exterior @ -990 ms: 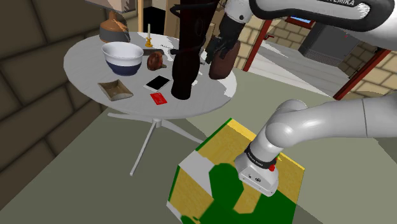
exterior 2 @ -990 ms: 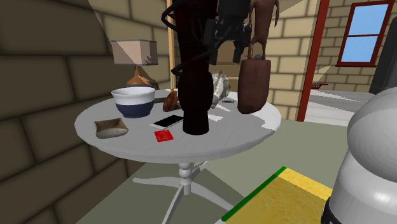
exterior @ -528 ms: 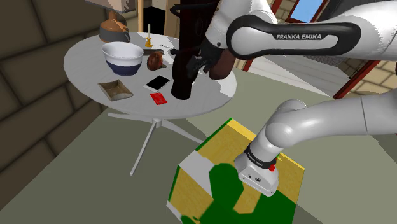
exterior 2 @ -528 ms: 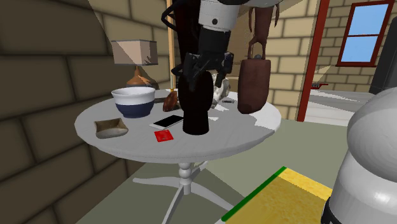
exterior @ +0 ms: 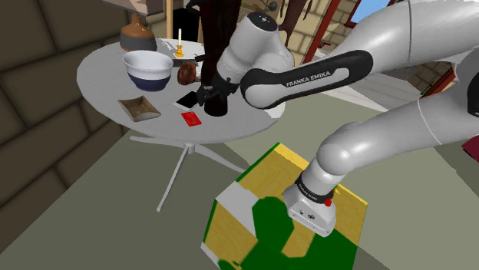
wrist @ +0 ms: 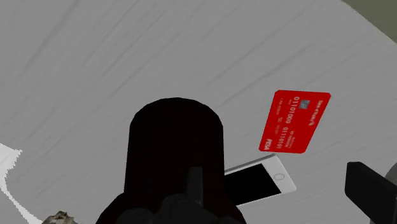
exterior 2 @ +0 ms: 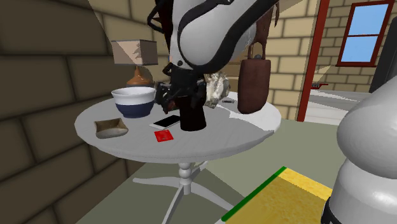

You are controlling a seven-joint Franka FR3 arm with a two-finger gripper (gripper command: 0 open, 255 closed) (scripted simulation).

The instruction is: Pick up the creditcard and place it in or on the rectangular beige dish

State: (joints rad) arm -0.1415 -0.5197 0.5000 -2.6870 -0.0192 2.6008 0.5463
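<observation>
The reach for the red credit card (wrist: 294, 121) is being made. Nothing is being held, and the gripper (exterior: 207, 97) is hovering close by the tall dark vessel (wrist: 175, 149), jaws standing wide apart. The card is lying flat on the round table (exterior: 100, 69), just beside the phone (wrist: 257, 181) and apart from the beige dish (exterior: 139, 109). Next, by the look of it, the hand is needing to be shifted clear of the vessel and lowered squarely over the card — thin edges being the difficulty.
</observation>
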